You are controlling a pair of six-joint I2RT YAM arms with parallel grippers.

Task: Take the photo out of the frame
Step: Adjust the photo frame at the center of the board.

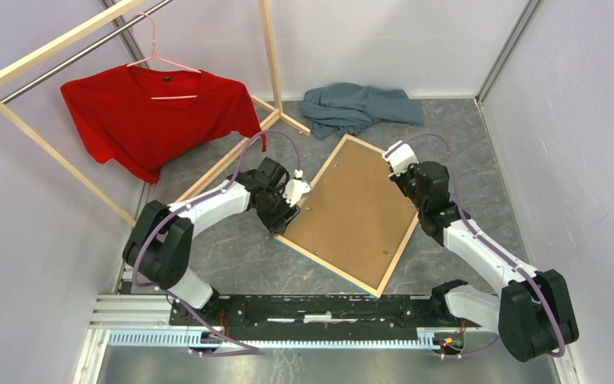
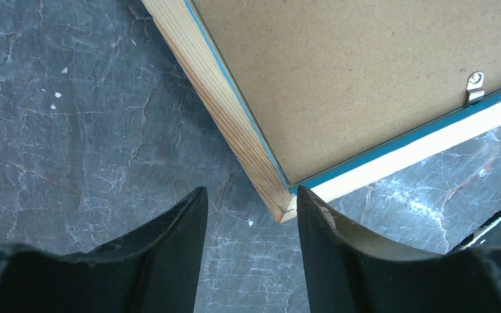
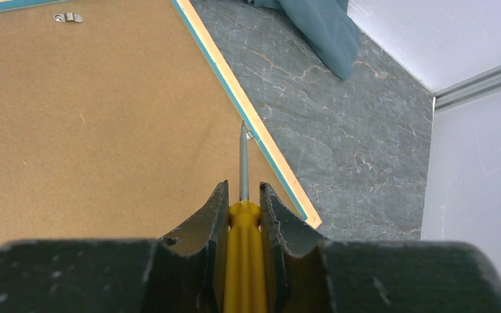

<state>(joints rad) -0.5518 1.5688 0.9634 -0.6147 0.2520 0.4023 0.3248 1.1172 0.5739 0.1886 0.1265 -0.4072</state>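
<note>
The frame (image 1: 328,266) lies face-down, backing board (image 1: 352,212) in it, and I can't see the photo; left hand (image 2: 249,195) open at its corner, right hand (image 3: 243,189) gripping a yellow screwdriver (image 3: 242,248).

Left end effector (image 2: 249,195) fingers parted, right end effector (image 3: 242,188) clamped on screwdriver (image 3: 242,261), both arms extended forward

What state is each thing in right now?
frame, face down on the table, back up.
backing board, seated in the frame.
photo, not in view.
screwdriver, gripped in right claw, tip at the frame's inner edge.
left claw, open, at a frame corner.
right claw, shut on screwdriver.
red T-shirt, hanging.
blue-grey cloth, crumpled on the table.
</note>
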